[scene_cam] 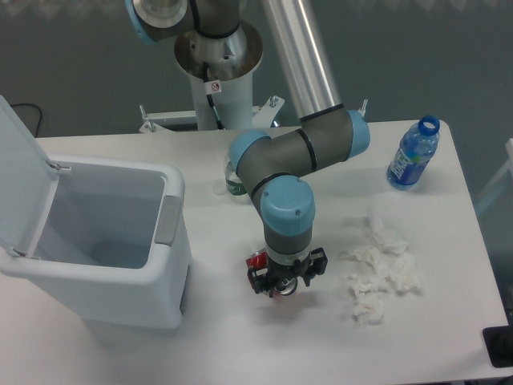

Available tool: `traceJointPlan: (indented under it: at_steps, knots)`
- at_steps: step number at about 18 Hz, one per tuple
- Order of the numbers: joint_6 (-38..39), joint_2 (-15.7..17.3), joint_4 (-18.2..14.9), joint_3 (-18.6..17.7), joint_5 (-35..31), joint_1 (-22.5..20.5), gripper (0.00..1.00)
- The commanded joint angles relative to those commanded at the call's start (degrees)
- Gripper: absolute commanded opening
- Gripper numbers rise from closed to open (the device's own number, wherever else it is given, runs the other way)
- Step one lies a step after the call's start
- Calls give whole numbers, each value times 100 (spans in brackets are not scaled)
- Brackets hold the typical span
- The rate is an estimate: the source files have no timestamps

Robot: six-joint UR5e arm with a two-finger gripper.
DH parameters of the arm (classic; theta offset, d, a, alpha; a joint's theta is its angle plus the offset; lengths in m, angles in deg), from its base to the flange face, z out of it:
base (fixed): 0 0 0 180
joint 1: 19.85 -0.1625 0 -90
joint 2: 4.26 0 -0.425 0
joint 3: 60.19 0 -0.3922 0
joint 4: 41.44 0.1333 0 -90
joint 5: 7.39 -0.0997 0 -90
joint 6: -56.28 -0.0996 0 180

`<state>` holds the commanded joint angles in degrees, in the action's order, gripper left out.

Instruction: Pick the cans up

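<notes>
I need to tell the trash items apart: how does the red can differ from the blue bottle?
The can is red, small and mostly hidden under the tool; the bottle is blue-labelled clear plastic, larger and in full view. The can sits mid-table right of the bin; the bottle stands apart by the far right edge, its top capped. Both rest on the white table.

On the surface point(240, 337) the bin point(104, 241) stands left, the bottle point(413, 156) far right, tissues point(381, 269) right of the can point(256, 261), which lies under the end effector point(282, 287).
</notes>
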<state>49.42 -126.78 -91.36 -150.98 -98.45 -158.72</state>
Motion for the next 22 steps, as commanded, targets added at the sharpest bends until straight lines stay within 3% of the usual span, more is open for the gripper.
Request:
traceJointPlan:
  at_steps: [8, 11, 13, 19, 22]
  knots:
    - [79, -18, 9, -141, 35, 9, 99]
    - [62, -9, 9, -149, 35, 17, 77]
    - [44, -9, 9, -150, 35, 18, 70]
    - [27, 0, 9, -150, 35, 18, 68]
    - [35, 9, 9, -150, 44, 35, 61]
